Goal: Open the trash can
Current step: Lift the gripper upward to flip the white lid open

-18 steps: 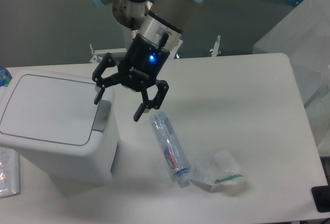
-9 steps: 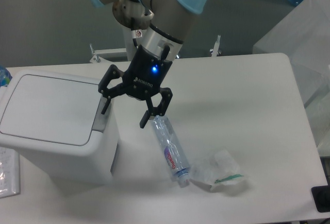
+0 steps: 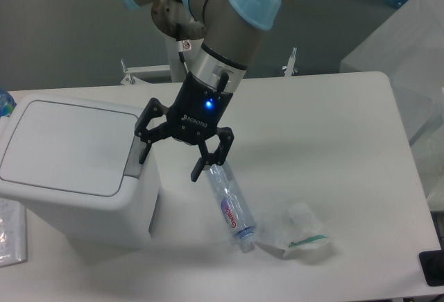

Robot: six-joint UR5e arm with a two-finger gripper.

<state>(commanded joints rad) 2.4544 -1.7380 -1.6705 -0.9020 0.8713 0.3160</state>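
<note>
**Gripper drops lower beside the closed bin**

Your trash can (image 3: 76, 166) sits at the left side of the table (image 3: 333, 142), and its lid is flat and shut. Since a second ago, your gripper (image 3: 171, 160) has moved down and a bit to the right. Its fingers are spread wide with nothing between them. One fingertip (image 3: 143, 155) is right by the grey push tab (image 3: 137, 162). The arm reaches down from the top. A clear bottle (image 3: 229, 206) and a crumpled wrapper (image 3: 295, 231) lie nearby on the white table.
</note>
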